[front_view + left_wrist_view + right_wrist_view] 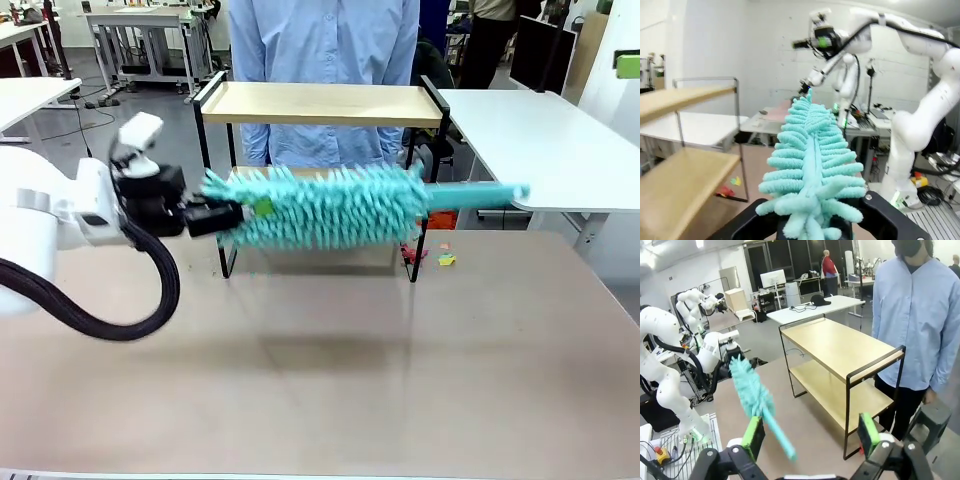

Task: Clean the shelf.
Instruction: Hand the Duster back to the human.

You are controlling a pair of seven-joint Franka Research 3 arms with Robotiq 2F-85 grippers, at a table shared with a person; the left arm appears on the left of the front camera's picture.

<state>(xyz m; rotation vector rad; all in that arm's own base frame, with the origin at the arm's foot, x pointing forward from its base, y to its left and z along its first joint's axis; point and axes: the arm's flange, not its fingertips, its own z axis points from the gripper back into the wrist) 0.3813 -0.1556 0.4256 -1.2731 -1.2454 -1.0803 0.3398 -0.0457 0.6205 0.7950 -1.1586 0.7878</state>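
Standing at the table's far edge, shelf [322, 104] sits before a person [322, 60] | my left claw [212, 217] is clamped on a teal duster [320, 208], level with the lower board, just in front of it | my right claw [810, 440] is spread apart, well off to the right of the shelf.

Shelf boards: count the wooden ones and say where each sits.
2. The top board sits between the raised black side rails of the shelf; the lower board lies beneath it, near the table.
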